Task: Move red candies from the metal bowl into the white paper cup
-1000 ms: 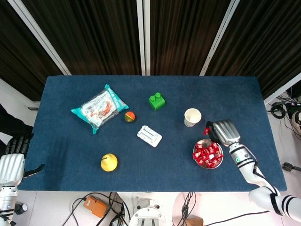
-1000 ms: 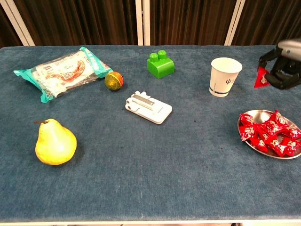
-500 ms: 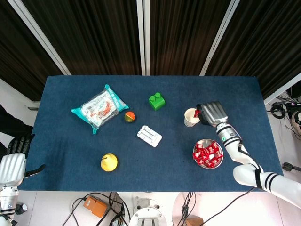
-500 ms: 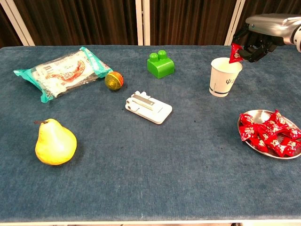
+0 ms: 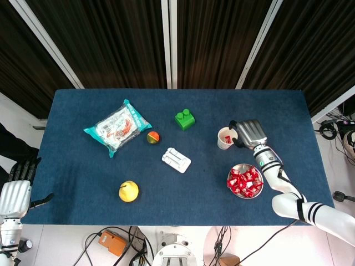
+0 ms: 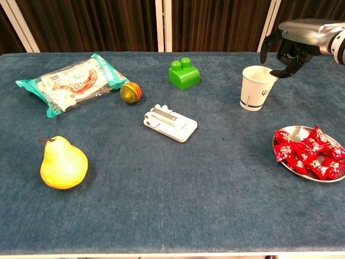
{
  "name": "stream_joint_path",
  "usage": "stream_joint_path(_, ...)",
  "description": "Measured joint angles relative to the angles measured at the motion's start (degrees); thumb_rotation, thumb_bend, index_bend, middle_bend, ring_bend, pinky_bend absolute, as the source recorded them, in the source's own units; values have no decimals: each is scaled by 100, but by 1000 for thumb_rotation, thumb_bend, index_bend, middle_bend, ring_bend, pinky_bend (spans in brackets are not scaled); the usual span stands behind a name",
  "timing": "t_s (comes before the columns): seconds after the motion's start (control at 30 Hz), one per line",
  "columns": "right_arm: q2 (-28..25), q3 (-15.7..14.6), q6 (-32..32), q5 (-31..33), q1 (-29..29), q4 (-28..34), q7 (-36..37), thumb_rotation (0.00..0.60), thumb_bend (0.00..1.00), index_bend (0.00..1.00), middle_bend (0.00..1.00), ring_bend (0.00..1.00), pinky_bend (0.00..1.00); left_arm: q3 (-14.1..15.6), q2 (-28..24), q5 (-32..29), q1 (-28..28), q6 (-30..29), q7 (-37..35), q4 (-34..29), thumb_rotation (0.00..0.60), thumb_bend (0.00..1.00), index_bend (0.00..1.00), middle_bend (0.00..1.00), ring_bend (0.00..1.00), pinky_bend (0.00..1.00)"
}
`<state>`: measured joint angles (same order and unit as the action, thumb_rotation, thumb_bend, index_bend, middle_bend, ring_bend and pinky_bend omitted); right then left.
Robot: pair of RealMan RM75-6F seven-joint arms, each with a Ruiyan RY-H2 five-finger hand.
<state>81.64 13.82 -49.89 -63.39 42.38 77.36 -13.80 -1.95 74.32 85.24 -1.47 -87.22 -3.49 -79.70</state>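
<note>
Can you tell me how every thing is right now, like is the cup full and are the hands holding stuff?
white paper cup: upright, one red candy inside.
metal bowl: on the table, heaped with red candies.
right hand: above the cup, fingers apart, holding nothing.
left hand: off the table's edge, holding nothing.
snack bag: lying flat, sealed.
pear: upright.
green block: upright.

Right hand raised with fingers spread, left hand idle off the table's corner.

The right hand (image 5: 249, 133) hangs above the table near its right edge, toward the far side, fingers (image 6: 284, 67) apart and pointing down with nothing in them; its arm reaches in from the near right corner. The left hand (image 5: 15, 191) sits beyond the near left corner, dark fingers pointing away from the robot, thumb sticking out sideways, holding nothing.
</note>
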Motion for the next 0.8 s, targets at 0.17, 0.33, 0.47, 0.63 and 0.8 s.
stream_joint_path(0.17,-281,-128,-536,-537,-279,465,225,600,392,429,863,873,1000,2,17,-5,-14,33,-6,17,600,0,0,0,0,0)
stream_joint_path(0.33,-741,-597,-1090,-1198,-757,1136,305,600,272,430,841,915,1000,-2,47,23,-42,43,-18,38,600,0,0,0,0,0)
stream_joint_path(0.47,-907,-1087,-1193,-1500,-1056,1418,346,600,269,464,860,982,1000,3,67,62,-55,25,-27,50,600,0,0,0,0,0)
stream_joint_path(0.63,-708,-1354,-926,-1660,-1128,1351,371,600,270,482,878,1000,1000,5,65,92,-49,-27,-34,52,600,0,0,0,0,0)
stream_joint_path(0.8,-398,-1427,-696,-1735,-1077,1078,337,600,309,494,879,1000,1000,19,70,90,-14,-66,-53,62,600,0,0,0,0,0)
